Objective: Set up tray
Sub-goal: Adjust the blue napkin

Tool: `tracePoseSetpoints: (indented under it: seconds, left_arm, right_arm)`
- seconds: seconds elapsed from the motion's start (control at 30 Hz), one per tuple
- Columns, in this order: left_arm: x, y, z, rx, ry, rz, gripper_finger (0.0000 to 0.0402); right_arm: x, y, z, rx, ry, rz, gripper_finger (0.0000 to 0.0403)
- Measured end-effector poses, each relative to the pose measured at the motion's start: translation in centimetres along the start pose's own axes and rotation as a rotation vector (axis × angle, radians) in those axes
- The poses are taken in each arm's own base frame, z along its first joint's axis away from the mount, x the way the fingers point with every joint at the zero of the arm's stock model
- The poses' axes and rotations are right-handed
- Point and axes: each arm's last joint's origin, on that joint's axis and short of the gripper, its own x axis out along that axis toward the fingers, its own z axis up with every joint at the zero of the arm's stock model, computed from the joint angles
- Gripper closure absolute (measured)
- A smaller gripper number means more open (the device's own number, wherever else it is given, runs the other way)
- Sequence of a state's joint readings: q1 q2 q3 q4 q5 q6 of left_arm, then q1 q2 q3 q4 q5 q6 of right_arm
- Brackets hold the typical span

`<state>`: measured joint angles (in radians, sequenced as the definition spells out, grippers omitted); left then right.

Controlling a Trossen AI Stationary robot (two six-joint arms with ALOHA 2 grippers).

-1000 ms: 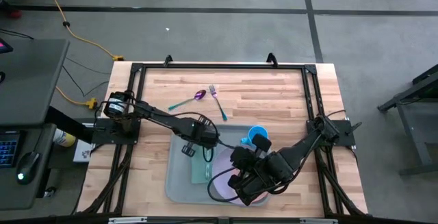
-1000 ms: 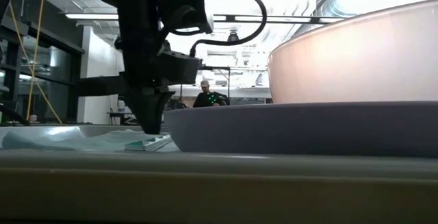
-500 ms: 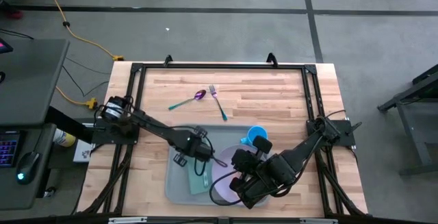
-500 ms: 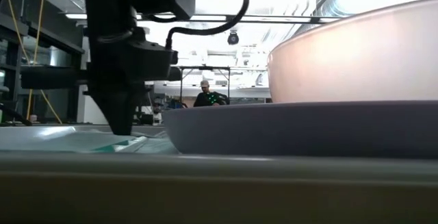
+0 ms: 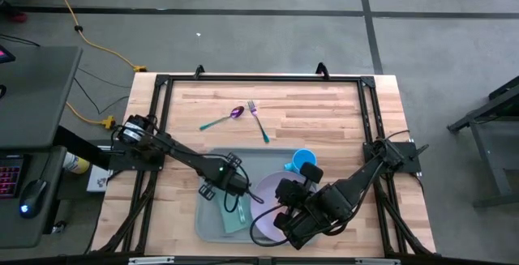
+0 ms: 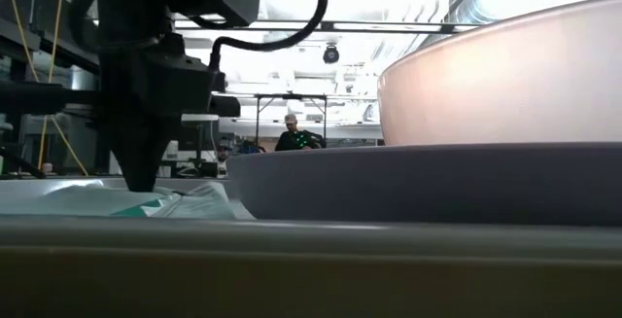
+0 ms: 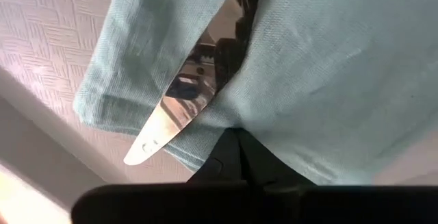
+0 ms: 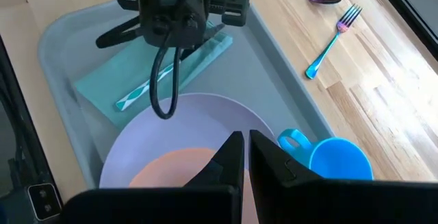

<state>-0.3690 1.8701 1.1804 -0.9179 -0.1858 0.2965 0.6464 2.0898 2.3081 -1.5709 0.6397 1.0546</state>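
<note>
Left gripper (image 5: pixel 235 203) presses on the folded teal cloth napkin (image 8: pixel 147 73) in the pale grey-green plastic tray (image 8: pixel 58 35) — jaws' state unclear; right gripper (image 8: pixel 243 157) over the lavender plate (image 8: pixel 178 121) — jaws nearly closed, empty

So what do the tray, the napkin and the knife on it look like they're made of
The tray looks like matte grey-green plastic with a smooth moulded rim. The napkin is teal cloth with a visible woven texture. The knife blade seems to be polished metal, given its mirror-like reflections.
</note>
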Motion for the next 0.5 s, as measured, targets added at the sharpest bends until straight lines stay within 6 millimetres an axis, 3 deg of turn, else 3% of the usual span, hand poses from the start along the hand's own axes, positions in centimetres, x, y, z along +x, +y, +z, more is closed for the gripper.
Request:
tracePoseSetpoints:
  seconds: [0.1, 0.37, 0.5]
  left_arm:
    - [-0.6, 0.0, -0.2, 0.008, -0.024, -0.015, 0.0387]
    - [-3.8, 0.5, -0.8, -0.012, -0.115, 0.037, 0.0335]
    - [-5.2, 0.8, -1.1, -0.021, -0.164, 0.053, 0.0332]
  right_arm:
    - [0.0, 0.0, 0.0, 0.0, 0.0, 0.0, 0.0403]
    - [0.0, 0.0, 0.0, -0.006, 0.0, 0.001, 0.0403]
    - [0.1, 0.8, 0.6, 0.002, -0.017, 0.089, 0.0403]
